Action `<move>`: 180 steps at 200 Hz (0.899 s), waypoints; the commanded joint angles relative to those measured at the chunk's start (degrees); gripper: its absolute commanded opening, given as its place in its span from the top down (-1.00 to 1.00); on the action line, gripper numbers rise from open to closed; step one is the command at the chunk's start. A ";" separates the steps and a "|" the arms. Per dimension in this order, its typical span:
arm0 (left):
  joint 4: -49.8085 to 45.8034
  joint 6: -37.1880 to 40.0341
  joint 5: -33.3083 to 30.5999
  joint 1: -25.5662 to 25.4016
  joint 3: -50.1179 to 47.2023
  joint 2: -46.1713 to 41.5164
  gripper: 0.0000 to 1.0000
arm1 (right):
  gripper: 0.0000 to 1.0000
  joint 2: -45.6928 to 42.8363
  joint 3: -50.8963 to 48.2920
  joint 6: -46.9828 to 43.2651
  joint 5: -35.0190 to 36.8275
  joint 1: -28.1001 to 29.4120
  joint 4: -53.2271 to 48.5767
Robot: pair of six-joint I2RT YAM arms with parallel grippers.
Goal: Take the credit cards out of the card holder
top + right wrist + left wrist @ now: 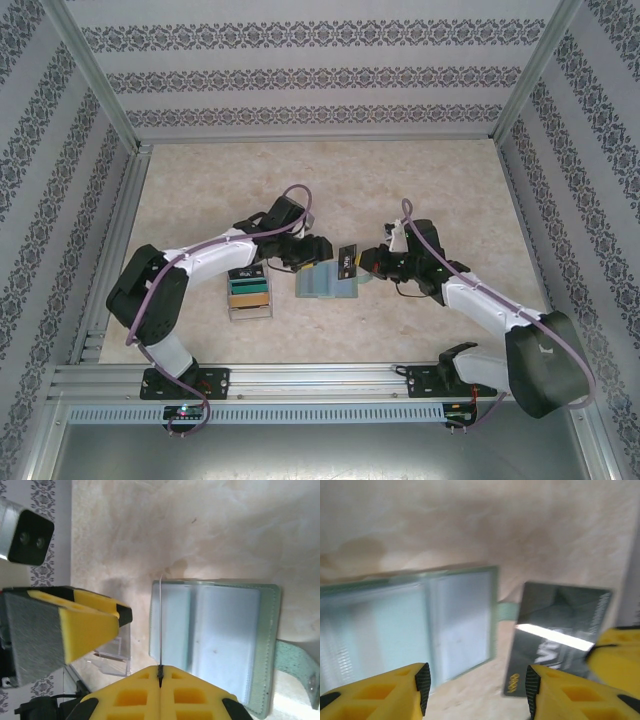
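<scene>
The sage-green card holder (pixel 325 283) lies open on the table, its clear sleeves facing up (pixel 410 625) (pixel 220 645), with a small tab (pixel 300 665) at one edge. My right gripper (pixel 367 263) (pixel 160 670) is shut on a black credit card (pixel 347 263) (pixel 555 635), which hangs over the holder's right part and shows edge-on (pixel 161 625) in the right wrist view. My left gripper (pixel 318 250) (pixel 477 690) hovers over the holder, open, with nothing between its fingers (pixel 422 687). The card stands just beyond its right finger.
A clear plastic tray (pixel 249 290) (pixel 112 655) of staggered coloured cards stands left of the holder. Aluminium rails (pixel 300 378) and patterned walls (pixel 300 70) enclose the table. The left gripper's yellow finger (pixel 85 625) sits close beside my right gripper.
</scene>
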 commanded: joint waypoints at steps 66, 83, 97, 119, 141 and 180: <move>24.38 -15.33 9.89 2.90 -6.41 -2.05 0.02 | 1.00 -2.58 3.71 4.15 -4.49 -0.58 4.70; 26.74 -16.76 10.75 2.95 -7.13 -1.88 0.10 | 1.00 -2.55 3.73 4.15 -4.45 -0.59 4.84; 27.90 -17.52 11.45 2.90 -7.46 -1.71 0.12 | 1.00 -2.42 3.64 4.37 -4.22 -0.52 5.15; 30.37 -19.14 12.36 2.90 -8.41 -1.61 0.19 | 1.00 -1.86 3.44 4.61 -4.22 -0.57 5.93; 31.07 -19.59 13.35 2.77 -8.38 -1.53 0.20 | 1.00 -1.18 3.18 5.02 -4.31 -0.54 6.99; 30.31 -19.17 13.96 2.59 -8.18 -1.39 0.26 | 1.00 -0.42 3.34 5.08 -4.22 -0.50 7.44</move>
